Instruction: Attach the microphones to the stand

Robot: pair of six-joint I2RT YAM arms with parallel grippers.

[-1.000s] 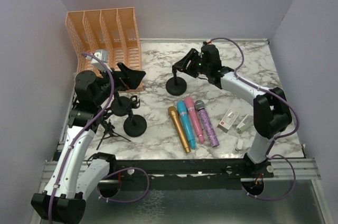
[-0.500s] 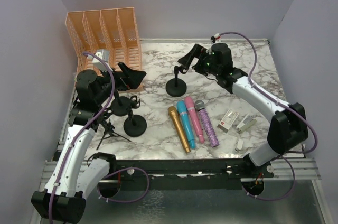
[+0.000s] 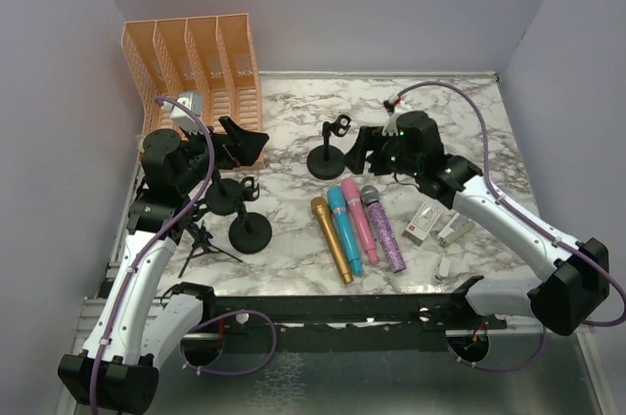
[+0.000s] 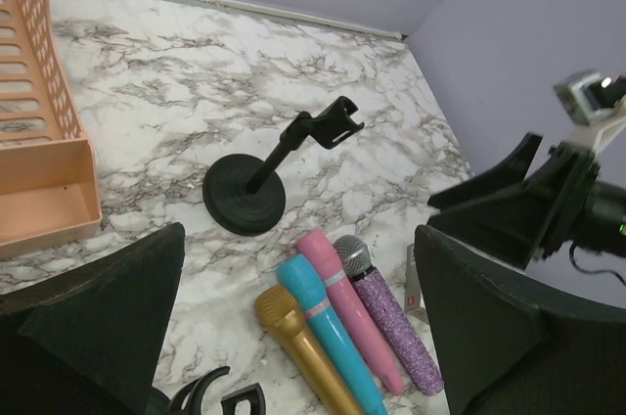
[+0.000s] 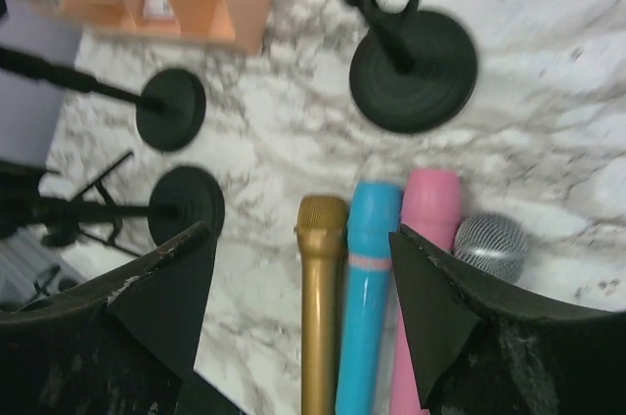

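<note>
Nothing is attached yet. On the left, the left gripper (image 3: 245, 144) hovers with its jaws spread wide and empty, beside the orange plastic mesh file rack (image 3: 196, 58). Below it stand two black round-based desk stands (image 3: 250, 232) and a small black tripod (image 3: 201, 241). At mid-table a third black round-based stand (image 3: 326, 156) is upright with its clip bare.

Just in front of it, the four microphones lie side by side on the marble table (image 3: 460, 112). They are metallic gold (image 3: 333, 239), cyan blue (image 3: 344, 229), pink (image 3: 359, 219) and glittery purple with a silver mesh head (image 3: 383, 229). The right gripper (image 3: 360, 149) hangs over their heads, parted and holding nothing.

Against the earlier frame, the left arm and the microphones are unchanged. The right arm has swung away from the middle stand's clip, nearer and rightward toward the microphones.
</note>
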